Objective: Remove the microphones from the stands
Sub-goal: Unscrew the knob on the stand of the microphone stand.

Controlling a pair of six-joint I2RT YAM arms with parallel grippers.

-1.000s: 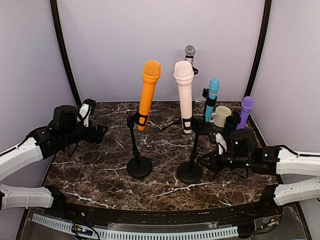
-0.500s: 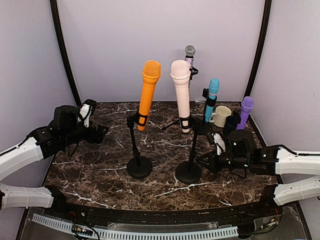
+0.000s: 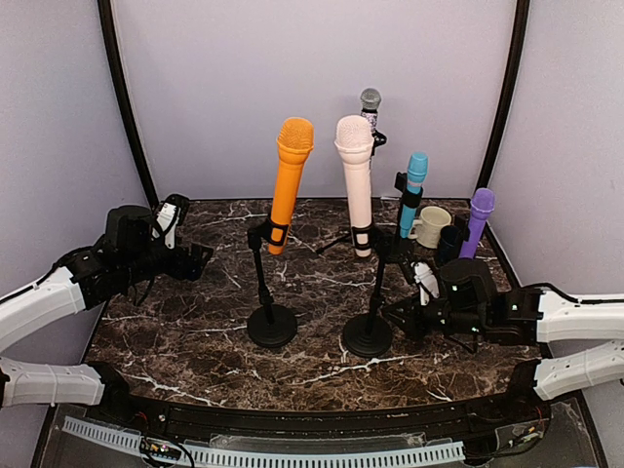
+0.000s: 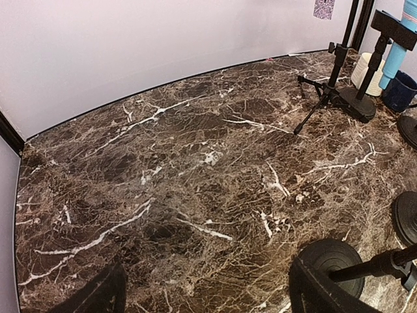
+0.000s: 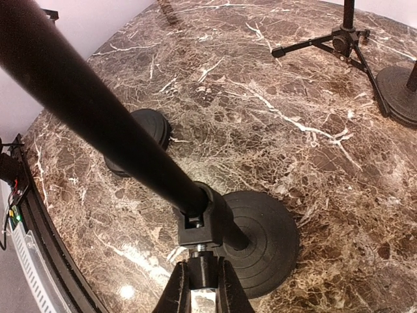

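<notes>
Right gripper (image 3: 402, 317) (image 5: 203, 277) is down low on the near right of the table (image 3: 195, 331), jaws closed tight on the stand (image 3: 378, 288) at the small joint at the foot of its pole, just above the round base (image 5: 260, 235). In the right wrist view we see both fingers pinched on the stem under that joint.

Left gripper (image 3: 195, 258) hovers over the left side of the table, jaws wide apart and holding nothing. Both fingers show at the bottom edge of its wrist view.

Pink mic (image 3: 356, 185) sits in the clip at the top of the gripped stand, close to upright, head up. It's well above the right gripper and not touched by either one.

Just left of it is the orange mic (image 3: 291, 180), clipped in a second stand (image 3: 271, 327).

Further back on the right are a teal mic (image 3: 413, 190), a cream mug (image 3: 432, 224) and a purple mic (image 3: 478, 216). A grey mic (image 3: 370, 100) on a tripod (image 4: 326, 98) stands at the rear.
</notes>
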